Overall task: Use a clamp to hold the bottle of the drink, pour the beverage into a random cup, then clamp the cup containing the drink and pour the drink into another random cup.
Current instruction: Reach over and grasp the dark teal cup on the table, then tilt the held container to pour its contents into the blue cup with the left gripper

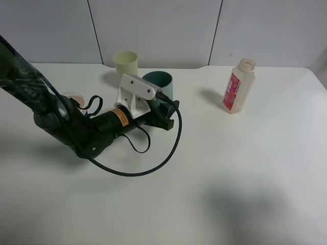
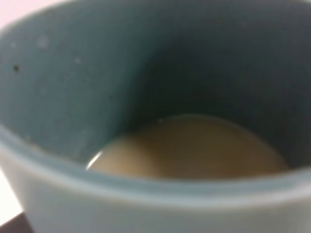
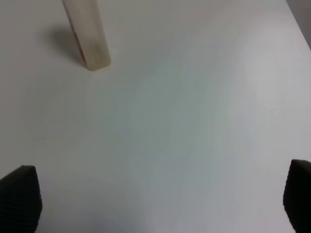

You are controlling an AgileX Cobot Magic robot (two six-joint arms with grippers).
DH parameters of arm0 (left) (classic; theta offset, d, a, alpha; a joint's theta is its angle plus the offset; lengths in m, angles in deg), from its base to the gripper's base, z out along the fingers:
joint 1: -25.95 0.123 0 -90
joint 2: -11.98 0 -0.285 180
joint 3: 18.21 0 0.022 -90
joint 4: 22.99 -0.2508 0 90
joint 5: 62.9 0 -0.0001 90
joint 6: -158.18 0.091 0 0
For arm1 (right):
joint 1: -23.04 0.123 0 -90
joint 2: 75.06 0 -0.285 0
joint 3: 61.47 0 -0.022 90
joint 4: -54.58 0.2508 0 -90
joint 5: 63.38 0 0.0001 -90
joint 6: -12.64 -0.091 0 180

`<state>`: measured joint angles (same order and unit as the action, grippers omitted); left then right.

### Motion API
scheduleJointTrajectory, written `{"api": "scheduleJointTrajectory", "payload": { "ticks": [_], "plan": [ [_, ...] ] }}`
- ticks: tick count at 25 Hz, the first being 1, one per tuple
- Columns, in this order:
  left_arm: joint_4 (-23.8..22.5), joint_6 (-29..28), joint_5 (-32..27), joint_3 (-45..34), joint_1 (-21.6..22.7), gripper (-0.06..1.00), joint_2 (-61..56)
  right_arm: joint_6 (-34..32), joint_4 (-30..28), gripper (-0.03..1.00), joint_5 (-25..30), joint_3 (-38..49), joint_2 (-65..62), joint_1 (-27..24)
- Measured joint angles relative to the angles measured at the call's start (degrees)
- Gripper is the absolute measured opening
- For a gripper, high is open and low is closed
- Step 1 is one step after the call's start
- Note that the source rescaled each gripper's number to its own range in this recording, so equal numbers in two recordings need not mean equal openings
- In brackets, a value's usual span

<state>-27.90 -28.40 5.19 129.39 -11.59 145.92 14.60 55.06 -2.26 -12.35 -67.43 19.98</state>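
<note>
— Where do we find the teal-green cup (image 1: 163, 81)?
— Upright, with the left gripper (image 1: 164, 109) closed on its lower part. We can see the fingers.
— What's inside?
— Pale tan drink (image 2: 194, 153), lying low in the bottom.
— And the bottle (image 1: 238, 86)?
— Upright, uncapped, translucent with a pink label. From the high camera we see it well apart to the cup's right.
— The short cup (image 1: 75, 98)?
— Left of the teal-green cup, mostly hidden; we see only a pale rim.

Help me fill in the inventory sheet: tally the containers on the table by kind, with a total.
Cups: 3 (pale yellow-green tumbler; teal-green tumbler holding tan drink; short cup, mostly hidden)
Bottles: 1 (pink-labelled bottle)
Total: 4
</note>
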Motion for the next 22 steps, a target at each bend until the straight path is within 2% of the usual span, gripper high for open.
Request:
{"api": "scheduleJointTrajectory", "payload": {
  "ticks": [9, 14, 15, 16, 20, 21, 22],
  "plan": [
    [-0.12, 0.0, -0.22, -3.83, 2.53, 0.01, -9.57, 0.0, 0.0, 1.0, 0.0, 0.0, 0.0, 0.0],
    [-0.06, 0.0, -6.62, -4.13, 5.53, 0.01, -15.29, 0.0, 0.0, 1.0, 0.0, 0.0, 0.0, 0.0],
    [-0.41, 0.0, -10.08, -4.19, 7.31, 0.01, -17.92, 0.0, 0.0, 1.0, 0.0, 0.0, 0.0, 0.0],
    [-1.26, 0.0, -12.14, -4.19, 8.92, 0.01, -19.45, 0.0, 0.0, 1.0, 0.0, 0.0, 0.0, 0.0],
    [-9.38, 0.0, -17.74, -4.29, 15.88, 0.01, -25.37, 0.0, 0.0, 1.0, 0.0, 0.0, 0.0, 0.0],
    [-9.38, 0.0, -17.74, -4.29, 15.88, 0.01, -25.37, 0.0, 0.0, 1.0, 0.0, 0.0, 0.0, 0.0],
    [-11.05, 0.0, -19.7, -4.31, 18.24, 0.01, -26.56, 0.0, 0.0, 1.0, 0.0, 0.0, 0.0, 0.0]
  ]
}}
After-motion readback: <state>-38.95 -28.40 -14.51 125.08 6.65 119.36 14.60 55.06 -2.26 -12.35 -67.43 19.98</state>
